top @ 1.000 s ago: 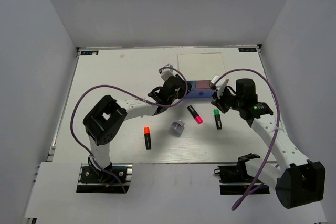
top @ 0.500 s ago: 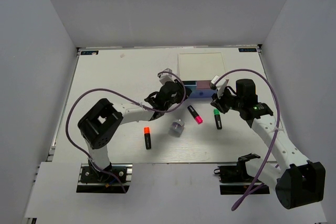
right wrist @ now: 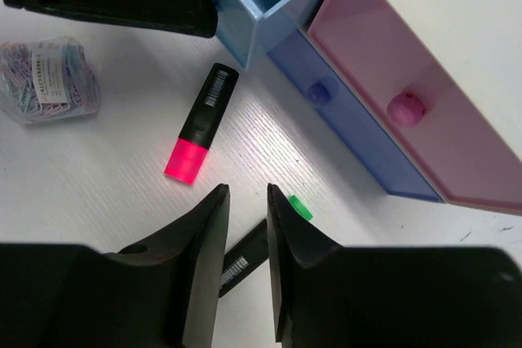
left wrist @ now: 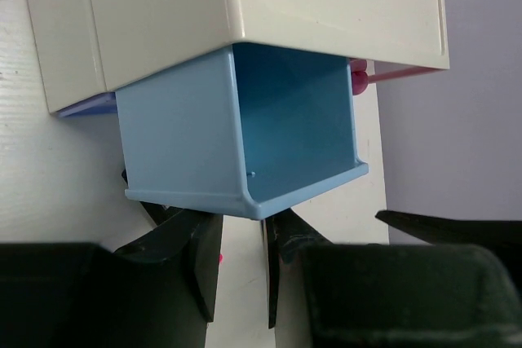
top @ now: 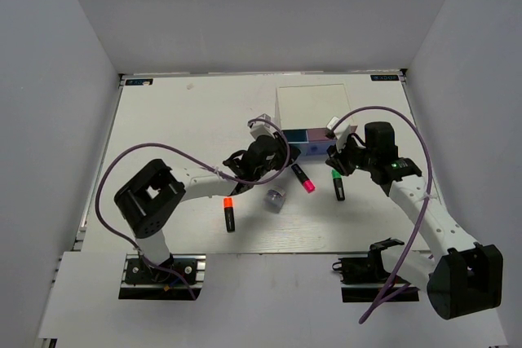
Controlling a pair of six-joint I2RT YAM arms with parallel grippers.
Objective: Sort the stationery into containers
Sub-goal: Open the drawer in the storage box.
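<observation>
**A:** How far along are you?

**B:** Barely begun, by my reading. One light blue drawer (left wrist: 294, 120) stands pulled out of the cabinet (left wrist: 326, 6), and nothing shows inside it in the left wrist view. Your left gripper (left wrist: 242, 242) sits right at that drawer's front lip. Its fingers are a narrow slit apart, with that lip between them.

**A:** And the stationery?

**B:** All of it lies out on the table (top: 163, 120). The green-capped marker (right wrist: 298, 206) runs under the tips of your right gripper (right wrist: 247, 195), its cap just beyond the right finger. Those fingers are also narrowly parted and hold nothing. The pink-capped marker (right wrist: 200, 124) lies ahead of them and to the left. The packet of paper clips (right wrist: 49, 79) is farther left again (from above it reads as a small grey lump). The orange-capped marker (top: 229, 212) lies well apart from both pairs of fingers, back toward your left arm's base.

**A:** So what remains?

**B:** Every piece has yet to go in. The pink drawer (right wrist: 424, 120) and the darker blue drawer (right wrist: 342, 112) look shut, so you have only the one open container to fill
</observation>
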